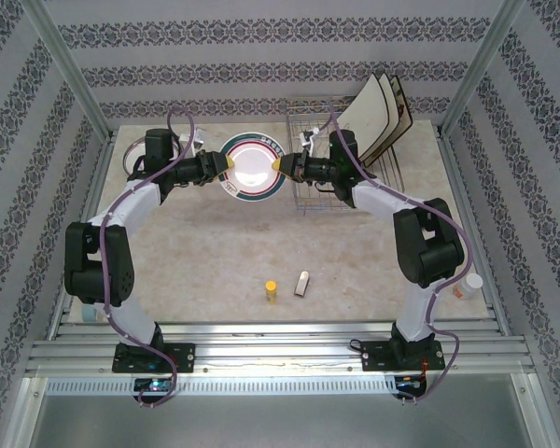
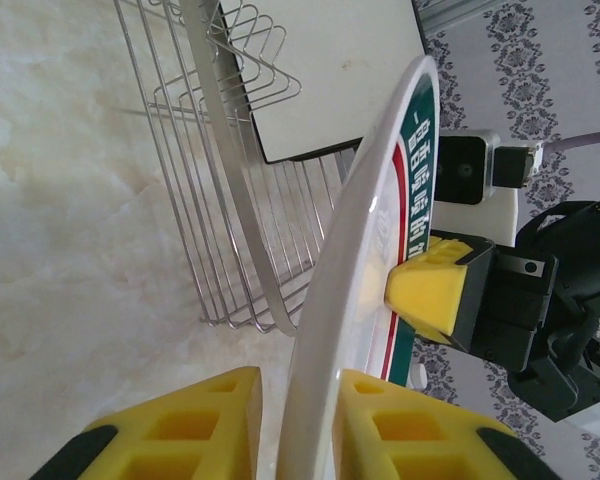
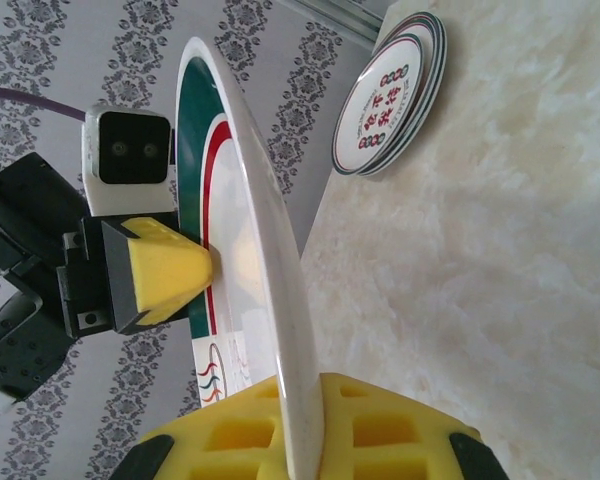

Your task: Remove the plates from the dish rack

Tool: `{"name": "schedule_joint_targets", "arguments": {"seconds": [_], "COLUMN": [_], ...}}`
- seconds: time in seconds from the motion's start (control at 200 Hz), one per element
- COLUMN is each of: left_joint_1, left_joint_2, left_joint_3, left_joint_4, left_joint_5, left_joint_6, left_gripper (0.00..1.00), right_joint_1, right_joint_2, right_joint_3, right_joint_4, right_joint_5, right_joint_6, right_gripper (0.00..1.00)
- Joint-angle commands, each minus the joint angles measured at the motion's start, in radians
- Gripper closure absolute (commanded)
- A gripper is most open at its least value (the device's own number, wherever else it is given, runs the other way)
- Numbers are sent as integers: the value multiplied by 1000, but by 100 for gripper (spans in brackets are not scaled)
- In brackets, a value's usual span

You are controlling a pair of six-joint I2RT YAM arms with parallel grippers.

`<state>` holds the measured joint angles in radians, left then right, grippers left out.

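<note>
- Top camera: your right gripper clamped one edge of a round plate, and your left gripper [image 1: 226, 162] was still closing on the opposite edge. The plate was between them with its face turned up toward the camera, just left of the dish rack [image 1: 310, 126].
- Both arms reached forward from their bases, and their forearms bent inward toward each other over the table [image 1: 215, 243].
- Square plates [image 1: 378, 117] leaned upright at the rack's right end, white backs showing. The plate's rim carried teal and red rings. Any writing on it was too small to read there.
- Left wrist camera: your left gripper [image 2: 300, 440] straddled the round plate [image 2: 350, 250] edge-on, with one yellow finger [image 2: 180, 435] on each side of the rim, still closing onto it.
- On the far edge, the right gripper's yellow pad [image 2: 430, 295] pressed against the plate's face. White characters ran along the teal band of the rim, and I could not read them.
- The dish rack [image 2: 230, 200] stood just beyond, holding a square plate [image 2: 320, 70] with its white back toward you.
- Right wrist camera: your right gripper [image 3: 305, 435] gripped the round plate [image 3: 250, 200] by its near rim, and the plate stood on edge between the yellow fingers [image 3: 400, 435].
- The left gripper's pad [image 3: 165, 270] touched the opposite side of the plate, beside the red and teal rings.
- A stack of round plates [image 3: 390, 95] lay flat on the table [image 3: 480, 250], well apart from the held one. Red characters were printed in the top plate's centre, and I could not read those either.
</note>
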<state>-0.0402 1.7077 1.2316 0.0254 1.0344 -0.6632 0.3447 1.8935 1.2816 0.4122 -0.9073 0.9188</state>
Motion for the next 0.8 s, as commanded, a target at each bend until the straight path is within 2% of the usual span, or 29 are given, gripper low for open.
{"name": "schedule_joint_targets", "arguments": {"seconds": [0.0, 0.085, 0.16, 0.17, 0.175, 0.18, 0.265, 0.305, 0.36, 0.375, 0.475, 0.595, 0.714, 0.799], "left_joint_1": [-12, -11, -12, -12, -11, -10, -2, 9, 33, 41, 110, 195, 256, 297], "left_joint_2": [13, 13, 15, 14, 14, 14, 12, 8, -2, -4, -35, -80, -121, -135], "left_joint_3": [-16, -21, -22, -23, -23, -24, -24, -24, -26, -28, -78, -157, -201, -219], "left_joint_4": [68, 76, 90, 94, 96, 96, 113, 113, 117, 123, 238, 365, 373, 379], "left_joint_5": [35, 36, 39, 38, 37, 37, 22, 8, -14, -20, -75, -183, -295, -358], "left_joint_6": [-7, -13, -24, -26, -28, -29, -46, -50, -65, -71, -162, -258, -265, -265], "left_gripper": [85, 100, 100, 100, 100, 100, 100, 100, 100, 100, 100, 100, 100, 100], "right_joint_1": [7, 11, 12, 11, 11, 11, 0, -8, -29, -37, -65, -69, -73, -75], "right_joint_2": [14, 23, 28, 29, 30, 30, 24, 14, -6, -17, -65, -72, -62, -75], "right_joint_3": [53, 69, 84, 86, 88, 88, 104, 111, 121, 128, 188, 334, 414, 424], "right_joint_4": [44, 39, 25, 21, 17, 17, -37, -88, -181, -229, -536, -965, -1177, -1254], "right_joint_5": [-21, -21, -18, -18, -19, -19, -10, -1, 29, 45, 187, 580, 863, 1024], "right_joint_6": [9, 9, 4, 3, 0, 0, -31, -61, -119, -149, -351, -603, -716, -769], "right_gripper": [100, 100, 99, 93, 87, 87, 39, 24, 12, 4, 2, 2, 2, 2]}}
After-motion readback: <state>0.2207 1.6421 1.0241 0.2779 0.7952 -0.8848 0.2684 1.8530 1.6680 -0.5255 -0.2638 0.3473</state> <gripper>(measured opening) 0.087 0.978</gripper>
